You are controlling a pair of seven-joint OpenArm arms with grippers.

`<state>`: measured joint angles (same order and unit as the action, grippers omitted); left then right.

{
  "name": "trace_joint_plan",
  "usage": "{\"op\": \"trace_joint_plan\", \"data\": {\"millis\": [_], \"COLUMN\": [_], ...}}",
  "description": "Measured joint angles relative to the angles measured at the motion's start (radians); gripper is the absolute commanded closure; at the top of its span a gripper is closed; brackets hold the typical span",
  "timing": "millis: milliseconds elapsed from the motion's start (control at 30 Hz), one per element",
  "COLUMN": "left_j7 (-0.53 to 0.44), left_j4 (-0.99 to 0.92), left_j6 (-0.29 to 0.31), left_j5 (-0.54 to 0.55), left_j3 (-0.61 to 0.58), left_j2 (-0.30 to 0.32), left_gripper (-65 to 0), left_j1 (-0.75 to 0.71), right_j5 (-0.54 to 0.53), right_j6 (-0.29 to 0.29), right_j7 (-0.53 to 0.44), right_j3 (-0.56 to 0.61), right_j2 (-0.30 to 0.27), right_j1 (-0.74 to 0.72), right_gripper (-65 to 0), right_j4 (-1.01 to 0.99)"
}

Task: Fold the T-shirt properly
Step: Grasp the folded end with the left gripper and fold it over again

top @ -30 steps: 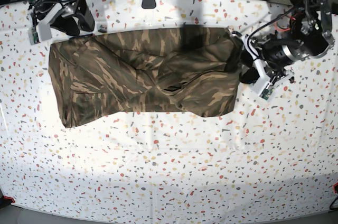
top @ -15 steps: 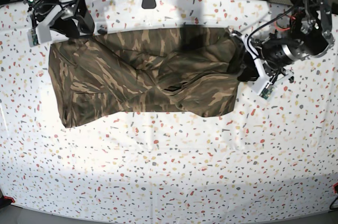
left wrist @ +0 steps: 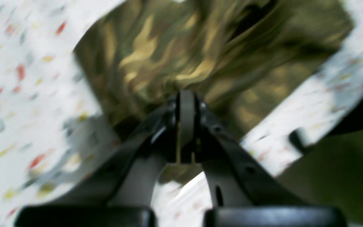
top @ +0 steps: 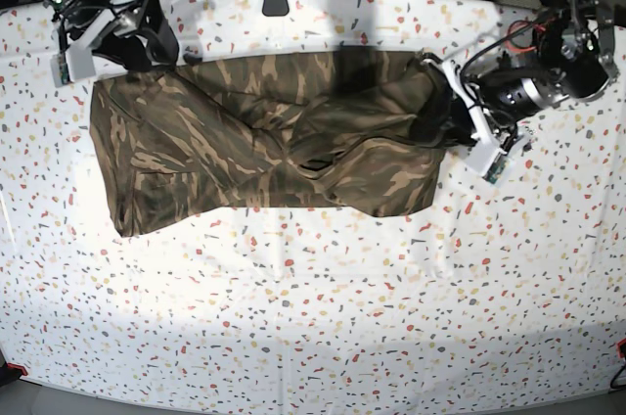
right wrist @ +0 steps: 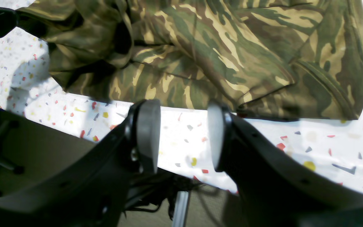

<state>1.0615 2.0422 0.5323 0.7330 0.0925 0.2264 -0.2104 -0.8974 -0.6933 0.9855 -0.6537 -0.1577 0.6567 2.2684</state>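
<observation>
- The right gripper [top: 147,31] sits at about 10 o'clock on the surface [top: 313,317], just past the far left corner of the T-shirt [top: 264,136]. Its two pads are spread apart and hold nothing.
- The T-shirt lies in the far half of the surface, stretched from 9 o'clock to 3 o'clock, in a bunched, wrinkly strip.
- I think the T-shirt is soft, light and floppy. It will sag and fold when lifted, so it is best grabbed at the corners or along an edge, one for each gripper.
- The left gripper [top: 442,121] is at 3 o'clock. It is pressed together, pinching the right edge of the T-shirt.
- Count: one T-shirt, two grippers, one speckled surface.
</observation>
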Motion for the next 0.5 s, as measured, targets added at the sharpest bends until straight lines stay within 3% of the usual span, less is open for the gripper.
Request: {"op": "trace_joint_plan", "data": {"millis": [167,300,500], "left_j7": [0.012,0.010,-0.087], "left_j4": [0.000,0.000,-0.004], "left_j6": [-0.001,-0.002,-0.005], "left_j5": [0.031,0.025,-0.175], "left_j3": [-0.003,-0.102,-0.351], "left_j2": [-0.086,-0.135,-0.201], "left_gripper": [0.0,0.0,0.0], "left_j1": [0.000,0.030,0.111], "right_j5": [0.001,0.001,0.000], "right_j6": [0.000,0.000,0.000], "right_j7": [0.000,0.000,0.002], "right_j3": [0.000,0.000,0.000], "right_j2": [0.000,0.000,0.000], "right_j1": [0.000,0.000,-0.009], "right_gripper": [-25.4,-25.4,-25.4], "right_j4": [0.000,0.000,0.000]}}
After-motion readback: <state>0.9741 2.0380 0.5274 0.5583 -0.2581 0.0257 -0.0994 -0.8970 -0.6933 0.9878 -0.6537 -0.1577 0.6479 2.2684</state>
